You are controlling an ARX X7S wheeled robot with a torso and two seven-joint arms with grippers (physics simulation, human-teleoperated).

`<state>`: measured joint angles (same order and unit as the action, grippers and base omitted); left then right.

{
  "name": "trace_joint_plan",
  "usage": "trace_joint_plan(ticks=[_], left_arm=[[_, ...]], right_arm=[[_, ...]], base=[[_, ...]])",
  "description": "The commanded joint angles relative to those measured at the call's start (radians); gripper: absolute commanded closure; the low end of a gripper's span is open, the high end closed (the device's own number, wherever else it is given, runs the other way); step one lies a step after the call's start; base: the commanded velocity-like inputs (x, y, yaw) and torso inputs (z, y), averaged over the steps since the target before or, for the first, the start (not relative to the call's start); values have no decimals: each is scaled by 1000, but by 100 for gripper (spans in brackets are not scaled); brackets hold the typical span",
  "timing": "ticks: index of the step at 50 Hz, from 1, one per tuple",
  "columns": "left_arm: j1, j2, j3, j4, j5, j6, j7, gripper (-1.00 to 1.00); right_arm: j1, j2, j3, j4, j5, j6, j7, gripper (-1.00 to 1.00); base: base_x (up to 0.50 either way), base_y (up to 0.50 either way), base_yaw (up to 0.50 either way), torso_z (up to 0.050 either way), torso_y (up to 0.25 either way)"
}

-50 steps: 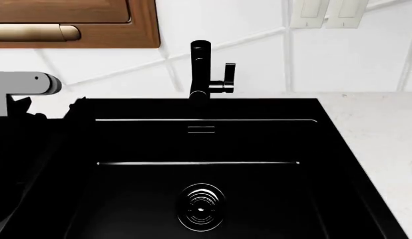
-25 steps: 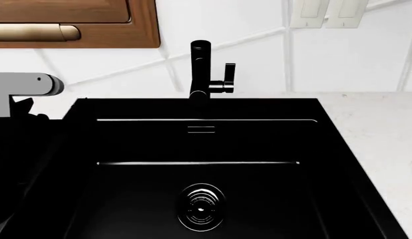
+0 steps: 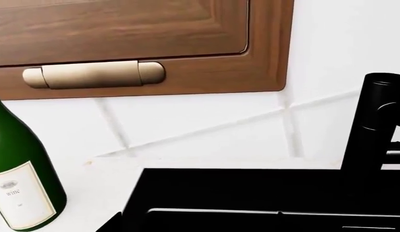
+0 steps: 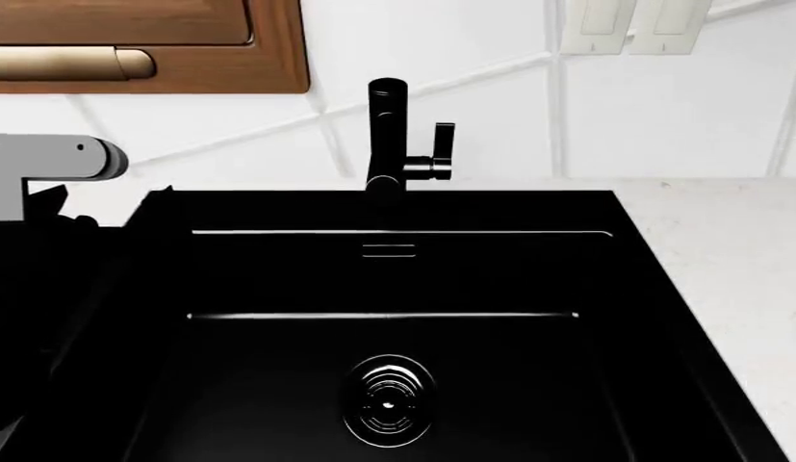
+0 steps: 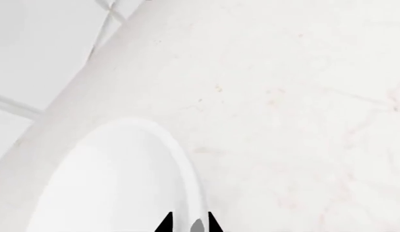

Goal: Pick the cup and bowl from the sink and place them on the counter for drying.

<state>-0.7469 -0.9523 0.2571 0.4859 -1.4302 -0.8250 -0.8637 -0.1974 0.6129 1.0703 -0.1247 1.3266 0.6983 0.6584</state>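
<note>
Right wrist view: fingers point(image 5: 167, 225) pinching the bowl point(image 5: 116, 183) rim on the counter point(image 5: 284, 96).

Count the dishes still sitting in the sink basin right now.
0 visible: the sink floor shows only its drain. The bowl sits on the counter by the right gripper. The cup isn't in any view.
</note>
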Motion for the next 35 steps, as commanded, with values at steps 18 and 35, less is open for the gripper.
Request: trace_joint_plan(ticks=[18, 35], left_arm=[[-3, 19, 2, -14, -4, 21, 32, -100], [2, 16, -3, -15, -2, 29, 36, -100]], right_arm=[[-8, 77, 106, -90, 86, 51, 89, -100], [37, 269, 64, -212, 75, 78, 184, -100]], base=[[0, 0, 0, 0, 0], [0, 0, 0, 0, 0]])
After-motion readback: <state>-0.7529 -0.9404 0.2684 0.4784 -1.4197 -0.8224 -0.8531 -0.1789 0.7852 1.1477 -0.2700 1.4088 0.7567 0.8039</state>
